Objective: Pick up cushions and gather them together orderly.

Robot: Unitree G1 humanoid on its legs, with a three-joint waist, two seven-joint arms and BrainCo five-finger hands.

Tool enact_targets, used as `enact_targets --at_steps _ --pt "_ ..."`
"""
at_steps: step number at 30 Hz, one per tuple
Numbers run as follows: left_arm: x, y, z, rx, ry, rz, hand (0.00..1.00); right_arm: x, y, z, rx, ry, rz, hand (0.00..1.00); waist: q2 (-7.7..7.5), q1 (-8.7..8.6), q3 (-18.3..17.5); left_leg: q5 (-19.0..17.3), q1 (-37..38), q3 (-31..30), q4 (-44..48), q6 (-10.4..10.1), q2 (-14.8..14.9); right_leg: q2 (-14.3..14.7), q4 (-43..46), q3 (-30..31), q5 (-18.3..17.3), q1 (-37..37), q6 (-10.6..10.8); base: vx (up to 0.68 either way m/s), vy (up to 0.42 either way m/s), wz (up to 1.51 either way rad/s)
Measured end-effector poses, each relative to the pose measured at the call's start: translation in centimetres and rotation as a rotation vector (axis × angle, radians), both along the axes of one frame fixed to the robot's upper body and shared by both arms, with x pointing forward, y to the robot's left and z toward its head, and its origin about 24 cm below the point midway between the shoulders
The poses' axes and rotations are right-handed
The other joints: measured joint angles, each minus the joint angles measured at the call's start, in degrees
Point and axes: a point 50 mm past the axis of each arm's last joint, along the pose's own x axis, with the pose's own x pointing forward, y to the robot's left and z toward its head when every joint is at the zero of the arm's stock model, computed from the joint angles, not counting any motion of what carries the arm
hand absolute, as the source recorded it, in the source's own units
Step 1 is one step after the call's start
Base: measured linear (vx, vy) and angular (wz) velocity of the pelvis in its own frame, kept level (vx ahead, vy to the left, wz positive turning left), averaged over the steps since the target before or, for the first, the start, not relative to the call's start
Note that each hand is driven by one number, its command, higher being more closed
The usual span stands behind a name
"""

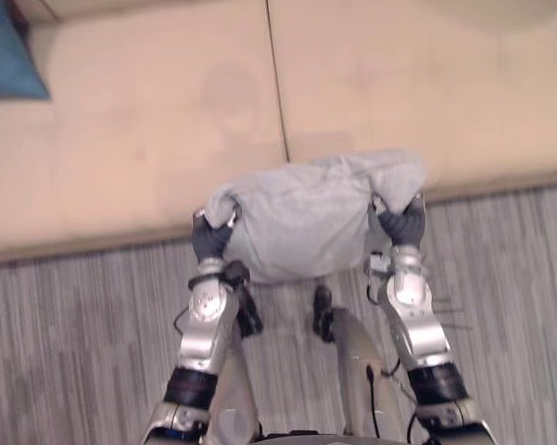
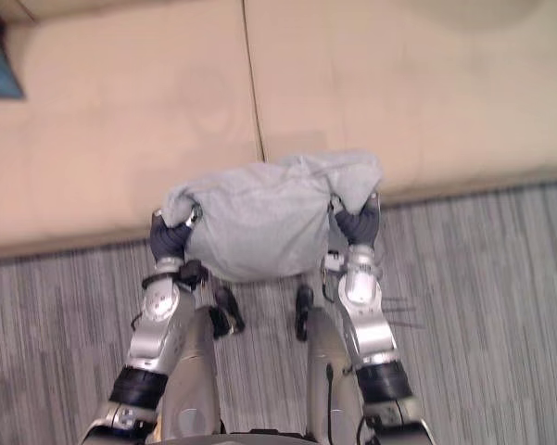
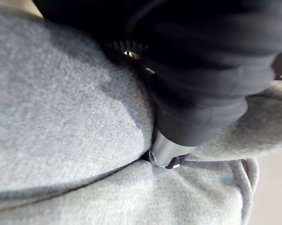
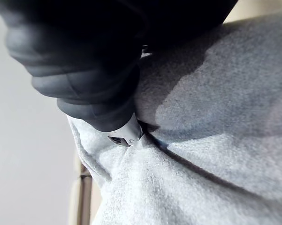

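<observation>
Grey cushion (image 1: 301, 218) held off sofa (image 1: 148, 120), hanging over front edge of seat, partly above striped floor (image 1: 74, 324). Left hand (image 1: 210, 239) and right hand (image 1: 403, 225) at opposite ends, each clenched into bunched fabric; wrist views show one silver digit dug into a fold, rest buried. Blue cushion (image 1: 9, 56) well apart, far left corner of sofa.

Risks:
- grip on loose cover only, so fabric may slide and cushion sag or drop to floor
- uneven pull may twist it, giving untidy placement beside blue cushion

Light grey cushion (image 1: 306, 218), plain, at centre; beige sofa (image 1: 148, 130), plain, across the top; blue cushion (image 1: 9, 60) at upper left; floor (image 1: 74, 343) below grey with fine darker stripes
</observation>
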Motion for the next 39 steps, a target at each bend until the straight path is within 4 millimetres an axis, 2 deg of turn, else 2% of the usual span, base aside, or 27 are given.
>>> enact_targets --at_steps 2,5,9,11,13,14,15,16,17,18,19,20,21,22,23,24,25,26,28,29,30,32,34,35,36,37,39 --pt "-1.4 0.4 -1.5 0.01 0.053 0.003 1.0 -0.8 0.2 -1.3 -0.016 0.047 0.044 1.0 0.18 0.03 -3.7 2.4 5.4 0.0 -7.3 0.1 -2.7 -0.6 -7.4 0.0 2.2 5.7 0.7 0.27 0.04 0.11" --pt "-2.7 1.0 -2.4 0.03 0.087 0.005 1.0 -0.8 0.6 -2.0 -0.044 0.079 0.101 1.0 0.26 0.07 -4.3 3.5 11.4 0.2 -12.5 0.0 -4.3 -0.3 -14.7 0.8 5.1 12.5 1.1 0.22 0.043 -0.1" --pt "-3.8 1.4 -3.4 0.042 0.131 0.004 1.0 -0.8 0.8 -2.4 -0.071 0.097 0.14 1.0 0.19 0.19 -5.5 3.4 15.2 1.6 -14.3 -0.1 -4.6 0.3 -16.9 2.6 6.9 15.5 1.4 0.15 0.042 -0.24" --pt "-4.2 1.4 -3.6 0.043 0.142 -0.001 1.0 -0.6 0.8 -2.5 -0.084 0.1 0.15 1.0 0.18 0.22 -5.5 2.6 16.9 1.6 -14.2 -0.2 -4.4 0.2 -14.1 3.2 6.9 15.2 1.5 0.11 0.056 -0.29" --pt "-4.5 1.2 -3.9 0.045 0.163 -0.018 1.0 -0.3 0.5 -3.3 -0.104 0.137 0.147 1.0 0.14 0.01 -5.5 0.3 20.4 1.7 -13.8 -0.6 -4.4 -0.3 -3.5 4.3 5.0 13.1 4.2 0.09 0.081 -0.16" --pt "-4.5 1.2 -4.0 0.047 0.166 -0.023 1.0 -0.3 0.4 -3.5 -0.107 0.146 0.146 1.0 0.04 -0.03 -5.5 -0.1 21.4 1.7 -13.8 -0.6 -4.4 -0.8 0.2 4.3 4.6 12.1 4.8 0.1 0.021 -0.02" --pt "-4.6 1.3 -4.0 0.057 0.169 -0.031 1.0 -0.3 0.3 -3.8 -0.112 0.157 0.145 1.0 0.01 -0.02 -5.4 -2.1 24.1 1.5 -14.8 -0.1 -4.9 -1.9 9.7 3.3 5.1 8.6 4.9 0.08 -0.009 0.01" --pt "-4.7 1.5 -4.0 0.071 0.171 -0.033 1.0 -0.3 0.3 -4.2 -0.115 0.174 0.147 1.0 -0.15 -0.15 -5.4 -3.1 25.7 1.3 -15.1 0.1 -5.2 -3.1 14.0 1.9 4.1 7.1 2.9 0.09 -0.027 -0.01" --pt "-4.7 1.6 -4.0 0.08 0.17 -0.034 1.0 -0.3 0.3 -4.4 -0.119 0.184 0.151 1.0 0.22 -0.15 -5.4 -3.8 26.4 1.1 -15.4 0.3 -5.5 -3.5 13.9 0.9 1.9 6.3 2.2 0.08 -0.037 0.03" --pt "-4.5 1.7 -3.5 0.084 0.15 -0.033 1.0 -0.2 0.4 -4.3 -0.123 0.18 0.162 1.0 -0.14 -0.13 -5.7 -4.9 26.6 0.1 -15.7 -0.6 -5.4 -3.3 11.0 0.4 0.3 4.5 1.6 0.18 -0.121 0.16" --pt "-4.2 1.6 -3.2 0.085 0.135 -0.037 1.0 -0.2 0.2 -4.3 -0.132 0.181 0.162 1.0 0.29 -0.43 -5.4 -5.1 26.7 -1.2 -16.6 -0.8 -5.3 -2.5 6.3 0.8 0.5 2.4 1.4 0.27 -0.188 0.46" --pt "-4.1 1.7 -3.1 0.092 0.13 -0.041 1.0 -0.2 -0.3 -4.3 -0.152 0.184 0.16 1.0 0.19 -1.52 -5.4 -5.0 27.7 -3.0 -18.5 -1.3 -5.1 -1.4 -2.0 2.9 3.5 0.9 2.5 0.22 -0.159 0.47" --pt "-4.1 1.7 -3.1 0.093 0.13 -0.043 1.0 -0.2 -0.3 -4.3 -0.154 0.185 0.16 1.0 0.23 -1.72 -5.4 -5.0 27.9 -3.3 -18.7 -1.3 -5.1 -1.4 -3.3 3.2 4.2 0.9 2.7 0.25 -0.158 0.72" --pt "-4.1 1.8 -3.2 0.118 0.135 -0.064 1.0 -0.5 -0.5 -4.6 -0.159 0.198 0.167 1.0 -0.34 -3.04 -5.6 -5.0 29.7 -5.0 -20.0 -4.1 -6.0 -1.2 -13.9 6.8 11.0 2.1 3.9 0.29 -0.2 0.66" --pt "-4.1 1.6 -3.5 0.126 0.149 -0.083 1.0 -0.6 -1.0 -4.8 -0.177 0.208 0.161 1.0 0.51 -3.48 -5.2 -5.7 31.0 -6.5 -19.7 -6.0 -5.8 -1.2 -12.3 7.4 16.4 2.3 1.8 0.37 -0.241 0.56" --pt "-4.1 1.2 -3.7 0.113 0.159 -0.087 1.0 -0.6 -1.3 -4.8 -0.19 0.211 0.158 1.0 1.97 -2.98 -5.1 -5.0 31.3 -7.4 -19.6 -6.6 -4.8 -0.3 -10.2 6.6 15.3 1.9 1.5 0.46 -0.281 0.28" --pt "-4.0 0.6 -3.7 0.101 0.158 -0.098 1.0 -0.6 -1.7 -4.8 -0.193 0.216 0.145 1.0 2.63 -3.23 -5.3 -2.8 31.1 -9.3 -18.6 -8.2 -4.0 0.0 -6.0 5.6 12.0 0.5 -0.1 0.46 -0.268 0.23" --pt "-3.4 0.2 -3.5 0.092 0.143 -0.114 1.0 -0.5 -2.3 -4.7 -0.195 0.219 0.125 1.0 2.75 -3.27 -5.3 -0.6 29.2 -11.1 -14.8 -9.4 -2.8 0.2 -5.3 3.6 10.1 1.1 -1.4 0.45 -0.272 0.35" --pt "-2.9 -0.1 -3.3 0.085 0.132 -0.121 1.0 -0.5 -2.6 -4.7 -0.195 0.221 0.112 1.0 2.74 -3.17 -5.3 1.6 26.6 -11.2 -9.7 -9.2 -1.6 0.5 -7.4 2.5 9.9 3.1 -1.8 0.3 -0.196 0.37" --pt "-2.4 -0.4 -3.7 0.082 0.144 -0.143 1.0 -0.5 -3.0 -4.7 -0.194 0.223 0.095 1.0 2.7 -3.31 -5.3 5.5 22.8 -10.8 -1.9 -7.3 -0.4 0.6 -11.3 1.5 9.9 7.4 -2.0 0.31 -0.175 0.39" --pt "-2.5 -0.6 -4.0 0.079 0.155 -0.147 1.0 -0.5 -3.2 -4.6 -0.195 0.221 0.09 1.0 2.64 -3.08 -5.2 5.3 21.5 -10.6 2.1 -6.9 -0.2 0.5 -13.4 1.3 10.0 9.7 -2.3 0.34 -0.159 0.33" --pt "-2.8 -0.8 -4.4 0.07 0.172 -0.165 1.0 -0.4 -3.2 -3.8 -0.197 0.188 0.083 1.0 2.69 -2.48 -5.3 2.2 16.7 -7.5 9.1 -2.0 -0.5 0.2 -17.7 1.0 10.4 14.4 -2.7 0.24 -0.053 0.06" --pt "-2.7 -0.6 -4.3 0.077 0.168 -0.166 1.0 -0.1 -3.2 -3.1 -0.198 0.156 0.081 1.0 2.58 -1.97 -5.2 0.5 13.7 -4.7 5.0 -0.5 -1.5 -0.1 -19.4 1.0 10.9 15.5 -2.7 0.15 0.017 -0.06" --pt "-2.7 -0.6 -4.4 0.081 0.168 -0.171 1.0 0.0 -3.3 -3.0 -0.2 0.152 0.081 1.0 2.58 -1.89 -5.3 0.5 13.4 -4.2 1.1 -0.5 -2.3 -0.3 -19.5 1.0 11.0 15.5 -2.6 0.11 0.061 -0.14" --pt "-2.8 -0.8 -4.4 0.093 0.171 -0.175 1.0 0.0 -3.4 -3.0 -0.229 0.148 0.066 1.0 3.32 -1.99 -5.5 3.9 13.6 -3.5 -9.6 -1.1 -3.4 -0.1 -19.9 1.1 11.2 15.5 -2.2 0.13 0.103 -0.27" --pt "-2.7 -1.1 -4.3 0.09 0.166 -0.179 1.0 0.0 -3.5 -3.0 -0.235 0.149 0.062 1.0 4.62 -1.8 -5.7 8.1 13.7 -2.9 -14.8 -0.5 -3.2 1.2 -20.1 1.6 11.3 15.6 -1.7 0.16 0.178 -0.31" --pt "-2.3 -1.1 -3.8 0.104 0.147 -0.183 1.0 0.0 -3.1 -3.1 -0.207 0.153 0.057 1.0 4.13 -2.25 -5.8 7.9 15.6 -2.1 -19.8 -0.2 -4.7 0.2 -20.4 3.0 12.1 14.7 0.0 0.13 0.205 -0.11"
